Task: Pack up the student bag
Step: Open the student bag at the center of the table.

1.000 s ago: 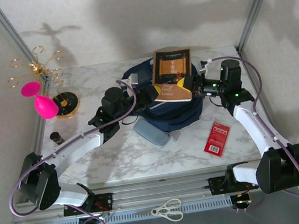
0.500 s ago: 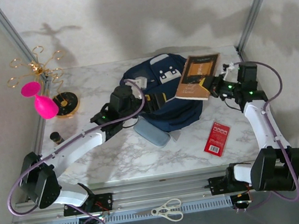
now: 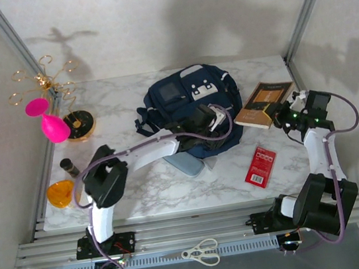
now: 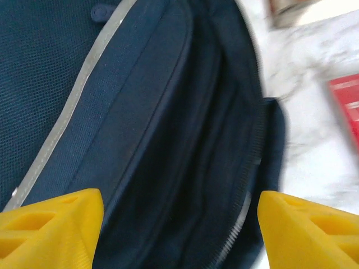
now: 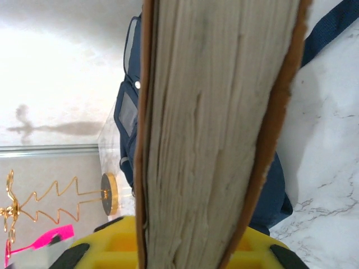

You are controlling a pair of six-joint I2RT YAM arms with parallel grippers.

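**Bag still closed, book waiting at the side**

Top view: white marble table (image 3: 141,193), pale walls. The student bag (image 3: 185,100) lies mid-table toward the back, with a grey-blue pencil case (image 3: 187,163) just beside its near edge. The left gripper (image 3: 214,117) hovers over the bag's near right side. The right gripper (image 3: 292,116) is clamped on a brown book (image 3: 265,103) just right of the bag.

Left wrist: yellow fingers (image 4: 50,230) are spread wide with nothing between them. Below them the closed bag's navy fabric lies in folds, a zipper along its side.

Right wrist: the book's page edge stands upright between the fingers, with the bag behind it.

Handling, judged: the fabric looks soft and limp, so the mouth will likely sag shut once opened. The zipper lip looks the best hold, not the slack panel.
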